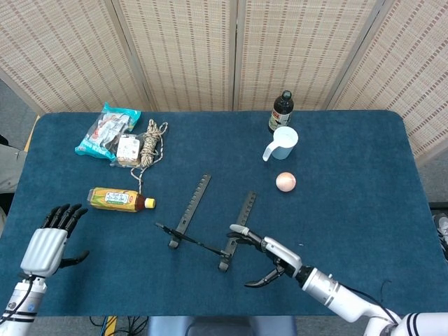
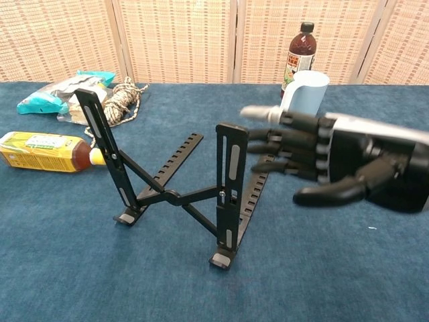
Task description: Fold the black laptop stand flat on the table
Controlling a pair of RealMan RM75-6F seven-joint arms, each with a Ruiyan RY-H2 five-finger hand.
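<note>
The black laptop stand (image 1: 194, 206) stands unfolded near the table's front middle. In the chest view its two uprights rise from the crossed struts (image 2: 171, 196), and its notched arms slope back onto the cloth. My right hand (image 2: 335, 157) hovers just right of the nearer upright (image 2: 229, 181). Its fingers are stretched out toward the upright and apart from it, holding nothing. The head view shows this right hand (image 1: 269, 255) beside the stand's right foot. My left hand (image 1: 50, 238) hangs at the front left edge with its fingers spread and empty, far from the stand.
A green tea bottle (image 1: 119, 200) lies left of the stand. A rope coil (image 1: 148, 148) and a snack bag (image 1: 105, 129) sit at the back left. A dark bottle (image 1: 281, 112), a pale blue cup (image 1: 282, 142) and a peach ball (image 1: 285, 182) are behind my right hand.
</note>
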